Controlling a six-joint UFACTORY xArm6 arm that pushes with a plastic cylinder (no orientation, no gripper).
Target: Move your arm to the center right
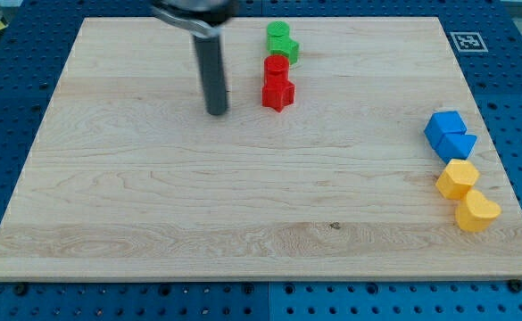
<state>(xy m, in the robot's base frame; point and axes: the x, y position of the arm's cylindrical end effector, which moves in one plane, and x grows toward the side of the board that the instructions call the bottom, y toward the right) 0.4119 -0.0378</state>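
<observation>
my tip (217,112) left of red star block (277,93) | apart

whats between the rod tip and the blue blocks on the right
In the camera view, only bare board lies between my tip and the blue blocks; the red blocks sit above that line.

Bright even overhead light, soft faint shadows, sharp focus, no glare.
</observation>
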